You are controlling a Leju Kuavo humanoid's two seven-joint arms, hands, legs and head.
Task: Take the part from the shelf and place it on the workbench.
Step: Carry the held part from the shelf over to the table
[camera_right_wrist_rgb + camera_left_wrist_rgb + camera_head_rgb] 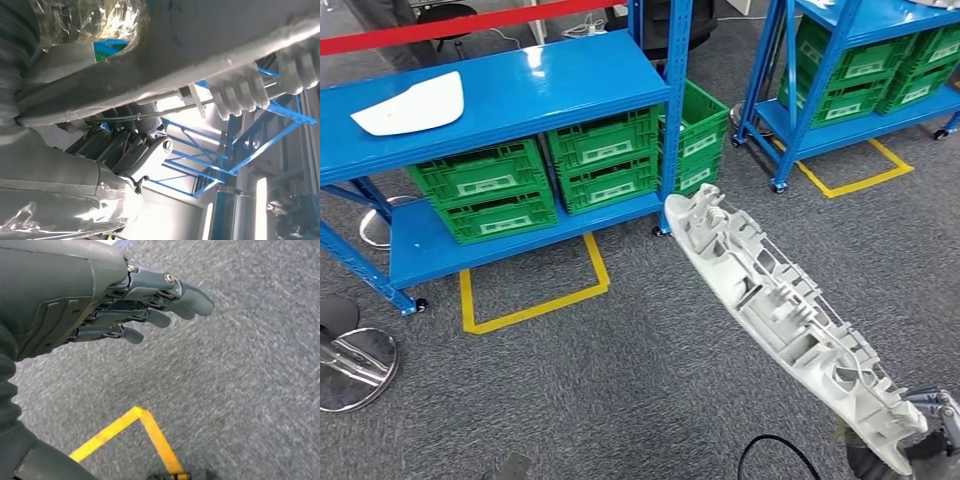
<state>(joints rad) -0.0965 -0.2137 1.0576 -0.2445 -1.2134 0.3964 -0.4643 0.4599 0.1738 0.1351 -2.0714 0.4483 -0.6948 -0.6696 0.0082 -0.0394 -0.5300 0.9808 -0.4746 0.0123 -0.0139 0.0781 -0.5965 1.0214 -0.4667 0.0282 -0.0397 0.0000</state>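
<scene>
I'm mid-carry: my right hand (pixel 924 430) has its fingers (pixel 124 147) clamped on the long white part (pixel 780 310), which juts forward beyond them. My left hand (pixel 124 305) hangs empty, fingers apart. No counter visible; next I'd judge a turn to find it.

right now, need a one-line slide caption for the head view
Right robot hand carries a long white ribbed plastic part over grey carpet, past blue steel shelves stacked with green crates.

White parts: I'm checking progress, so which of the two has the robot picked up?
The long ribbed white part, held over the carpet by the right hand; the flat white piece lies on the shelf top.
</scene>
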